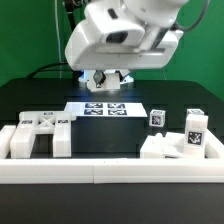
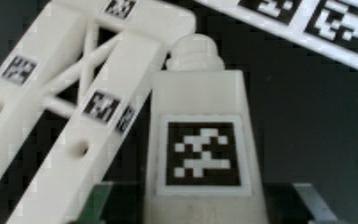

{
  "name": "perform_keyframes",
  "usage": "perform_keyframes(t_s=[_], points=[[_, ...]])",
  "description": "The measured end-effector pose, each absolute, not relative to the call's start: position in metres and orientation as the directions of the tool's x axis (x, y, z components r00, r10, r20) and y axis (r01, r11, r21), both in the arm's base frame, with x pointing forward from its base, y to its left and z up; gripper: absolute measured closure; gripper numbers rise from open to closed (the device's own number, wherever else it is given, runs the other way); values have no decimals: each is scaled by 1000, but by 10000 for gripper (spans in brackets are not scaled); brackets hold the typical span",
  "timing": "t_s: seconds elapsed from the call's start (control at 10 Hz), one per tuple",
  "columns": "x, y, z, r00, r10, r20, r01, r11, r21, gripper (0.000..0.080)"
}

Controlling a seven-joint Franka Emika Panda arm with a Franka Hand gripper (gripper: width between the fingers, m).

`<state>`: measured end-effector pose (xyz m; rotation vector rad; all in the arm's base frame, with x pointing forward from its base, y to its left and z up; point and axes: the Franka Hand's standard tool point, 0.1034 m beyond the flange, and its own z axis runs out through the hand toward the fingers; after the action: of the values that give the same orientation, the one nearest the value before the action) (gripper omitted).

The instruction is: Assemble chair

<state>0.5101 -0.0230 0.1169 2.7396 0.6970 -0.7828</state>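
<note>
In the wrist view a long white leg block (image 2: 197,120) of the chair carries a square tag and ends in a rounded peg. My gripper (image 2: 202,205) is shut on its near end, with a finger on each side. Beside the block lies a white ladder-like frame (image 2: 60,120) with small tags. In the exterior view the gripper (image 1: 104,80) hangs low at the back of the table, above the marker board (image 1: 105,108). What it holds is mostly hidden there by the hand.
A chunky white piece (image 1: 38,135) lies at the exterior view's left. More white blocks (image 1: 170,145) and two tagged cubes (image 1: 157,117) (image 1: 194,125) sit at its right. A long white border rail (image 1: 110,172) runs along the front.
</note>
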Motion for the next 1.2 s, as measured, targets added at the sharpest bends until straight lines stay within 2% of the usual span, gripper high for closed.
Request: perform_keyframes(t_s=[0.2, 0.5, 0.7, 0.8, 1.0, 1.2], points=[[506, -26, 114, 798, 417, -434, 496, -865, 81, 509], [517, -28, 116, 850, 476, -225, 507, -856, 106, 509], [532, -21, 136, 881, 453, -137, 467, -880, 91, 509], [537, -23, 140, 884, 455, -108, 464, -880, 97, 509], [543, -28, 139, 875, 483, 32, 475, -870, 129, 509], [541, -29, 137, 874, 484, 44, 475, -870, 130, 509]])
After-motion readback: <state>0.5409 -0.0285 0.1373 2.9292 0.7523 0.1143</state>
